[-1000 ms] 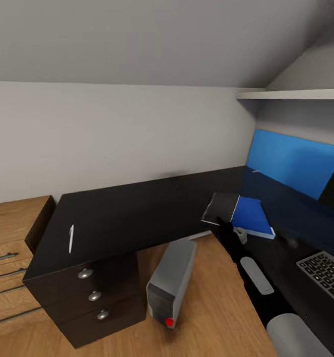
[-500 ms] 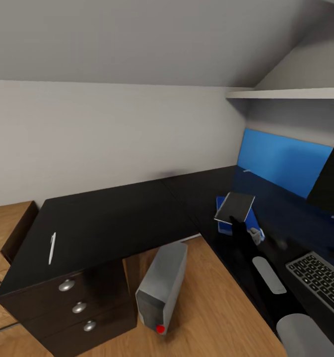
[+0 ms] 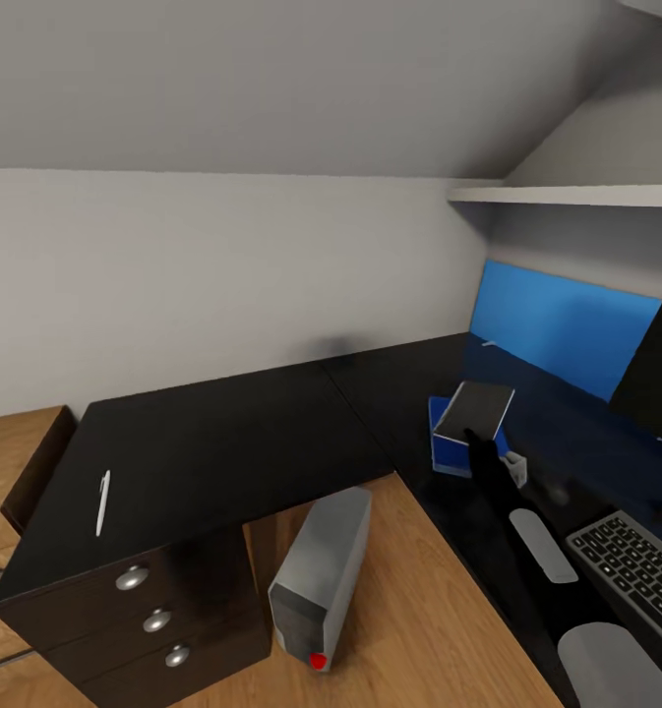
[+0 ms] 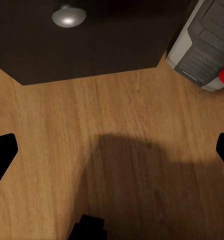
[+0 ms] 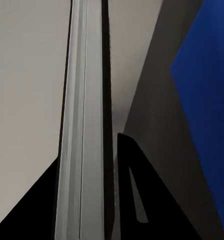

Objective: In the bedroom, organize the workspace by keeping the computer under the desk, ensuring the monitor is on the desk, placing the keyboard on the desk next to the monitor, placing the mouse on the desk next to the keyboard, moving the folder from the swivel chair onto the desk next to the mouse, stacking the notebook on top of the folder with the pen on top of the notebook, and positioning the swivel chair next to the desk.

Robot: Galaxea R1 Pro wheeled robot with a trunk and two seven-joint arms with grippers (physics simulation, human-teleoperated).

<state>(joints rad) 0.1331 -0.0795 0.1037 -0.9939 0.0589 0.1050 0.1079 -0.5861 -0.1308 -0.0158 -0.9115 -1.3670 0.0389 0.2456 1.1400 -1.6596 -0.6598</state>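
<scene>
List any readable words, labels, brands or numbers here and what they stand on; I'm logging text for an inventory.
None can be read.
Grey computer tower: a plain red dot, no lettering.
Dark keyboard: key legends too small to read.
Grey notebook, blue folder, white pen: no visible text.

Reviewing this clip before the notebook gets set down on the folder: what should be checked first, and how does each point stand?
1. Notebook held by the right gripper: ok; the right wrist view shows its edge between the fingers.
2. Notebook over the blue folder: ok, it hangs above it.
3. Folder lies on the desk: ok.
4. Notebook level with the folder: not ok, it looks tilted.
5. Pen ready to fetch: ok, on the desk's far left part.
6. Left gripper free: ok, open above the floor.
</scene>
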